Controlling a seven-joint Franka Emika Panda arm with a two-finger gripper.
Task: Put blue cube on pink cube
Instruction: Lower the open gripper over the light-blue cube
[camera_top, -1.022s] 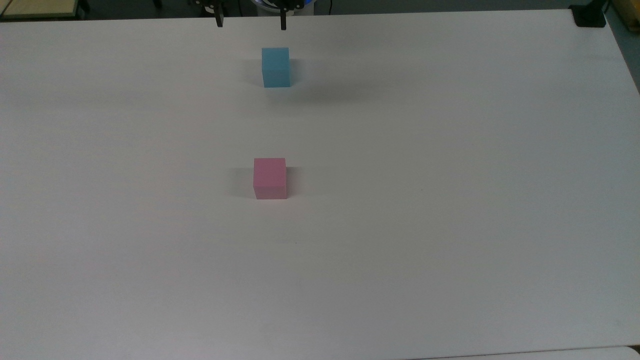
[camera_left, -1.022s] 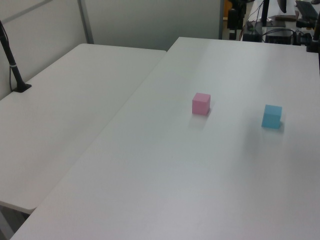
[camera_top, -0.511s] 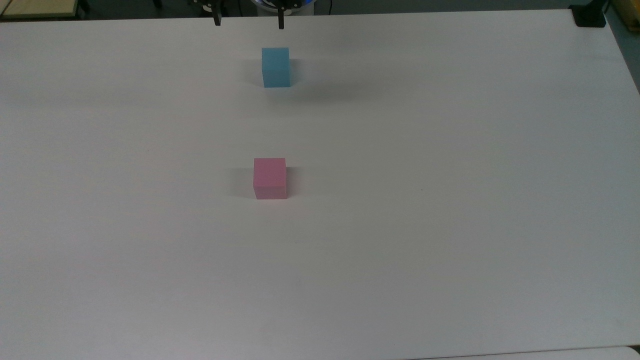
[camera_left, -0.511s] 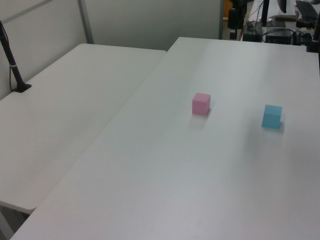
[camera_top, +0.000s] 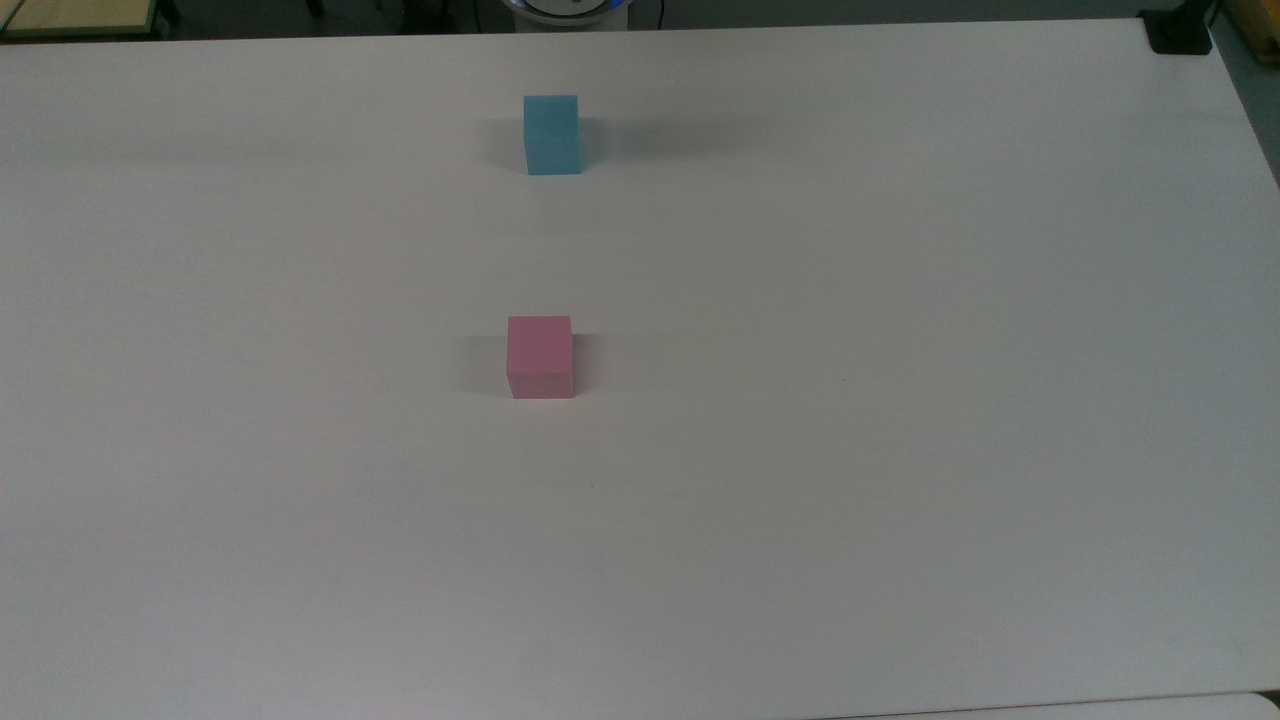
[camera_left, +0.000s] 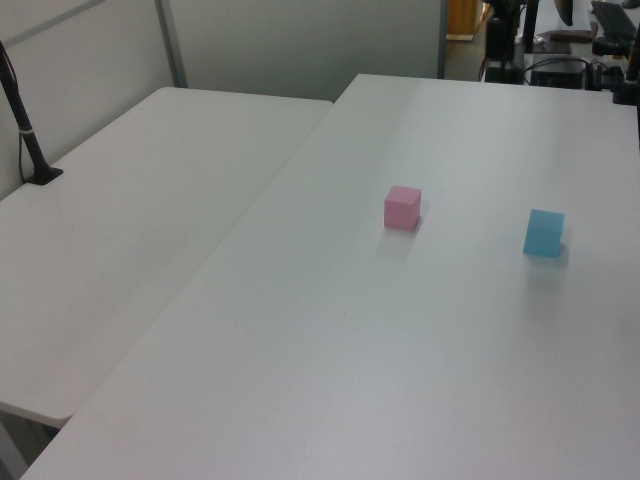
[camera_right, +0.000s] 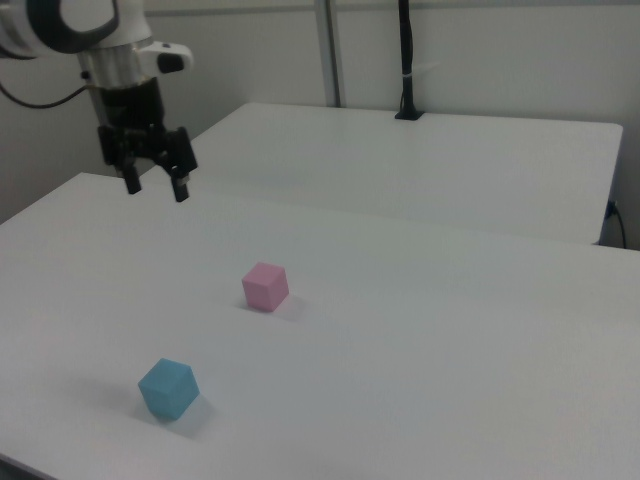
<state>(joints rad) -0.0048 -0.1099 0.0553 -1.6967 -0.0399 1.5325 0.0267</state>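
Claw (camera_right: 156, 189) spread, empty, high above blue cube (camera_right: 168, 388); off-centre descent could knock it.

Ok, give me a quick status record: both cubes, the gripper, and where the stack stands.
blue cube: resting on the white table, nothing touching it
pink cube: on the table, apart from the blue cube, top bare
gripper: open, empty, raised above the table in the right view, to the right view's upper left of both cubes
stack: not yet started
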